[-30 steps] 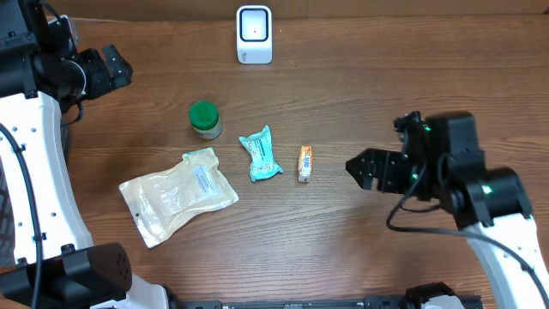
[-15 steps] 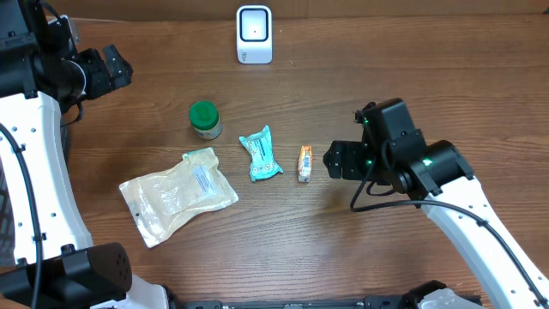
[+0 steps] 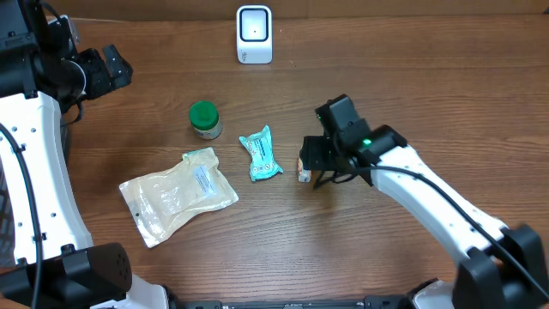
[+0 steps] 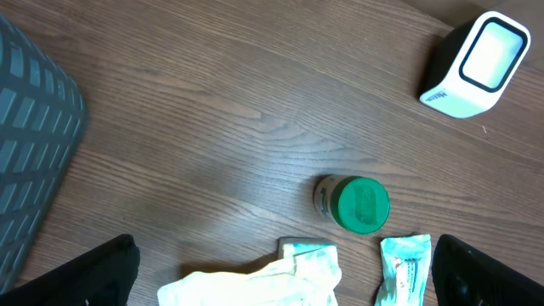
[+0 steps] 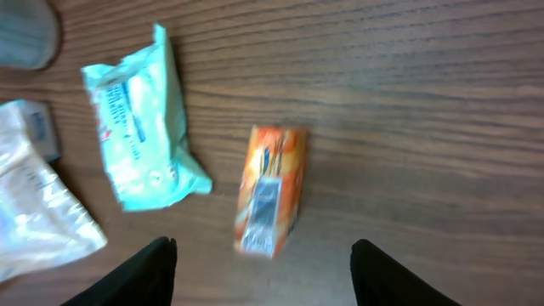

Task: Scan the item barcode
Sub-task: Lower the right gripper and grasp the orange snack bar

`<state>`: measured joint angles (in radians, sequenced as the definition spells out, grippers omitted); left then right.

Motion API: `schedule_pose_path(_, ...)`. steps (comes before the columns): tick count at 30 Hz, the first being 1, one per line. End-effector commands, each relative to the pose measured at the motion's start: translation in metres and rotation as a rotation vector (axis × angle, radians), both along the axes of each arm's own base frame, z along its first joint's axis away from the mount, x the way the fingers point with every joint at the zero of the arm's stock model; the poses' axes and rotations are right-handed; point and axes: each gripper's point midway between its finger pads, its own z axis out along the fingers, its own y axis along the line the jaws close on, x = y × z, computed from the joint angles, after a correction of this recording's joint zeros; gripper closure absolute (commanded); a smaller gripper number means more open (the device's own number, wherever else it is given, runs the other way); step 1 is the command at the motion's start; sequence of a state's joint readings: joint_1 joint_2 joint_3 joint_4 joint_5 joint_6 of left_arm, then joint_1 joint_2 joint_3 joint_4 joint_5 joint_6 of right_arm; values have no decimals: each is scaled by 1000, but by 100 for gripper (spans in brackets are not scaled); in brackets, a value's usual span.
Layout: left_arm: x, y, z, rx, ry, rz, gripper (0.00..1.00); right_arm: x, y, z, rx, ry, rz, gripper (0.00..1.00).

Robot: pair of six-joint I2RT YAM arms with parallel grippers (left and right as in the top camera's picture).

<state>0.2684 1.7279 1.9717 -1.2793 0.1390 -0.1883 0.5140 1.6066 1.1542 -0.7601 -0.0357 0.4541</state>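
5 items lie on the table, and here they are from the left. My left gripper (image 3: 121, 67) hangs wide open and empty, well apart from everything. Then come the clear pouch (image 3: 176, 196), the green-lidded jar (image 3: 204, 119), the scanner (image 3: 254, 34) at the far edge, the teal packet (image 3: 260, 154) and the orange packet (image 3: 303, 162), lying flat with what looks like its barcode facing up. My right gripper (image 5: 263, 255) hangs over it, fingers apart on either side and holding nothing. My worry is that the packet lies slanted between the fingers. A squeeze could twist or skid it, or a finger could cover the barcode.
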Motion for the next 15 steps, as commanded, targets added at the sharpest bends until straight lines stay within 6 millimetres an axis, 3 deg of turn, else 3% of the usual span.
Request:
schedule_pose_path(1, 1, -2, 3, -14, -10, 9, 0, 14, 4, -4, -4, -12, -43, 38)
schedule_pose_path(6, 1, -2, 3, -14, -10, 9, 0, 17, 7, -35, -26, 45, -49, 39)
schedule_pose_path(12, 1, -2, 3, -14, -10, 9, 0, 14, 12, -41, -6, 74, -36, 41)
schedule_pose_path(15, 1, -2, 3, -14, -10, 9, 0, 12, 16, -41, 18, 86, -25, 47)
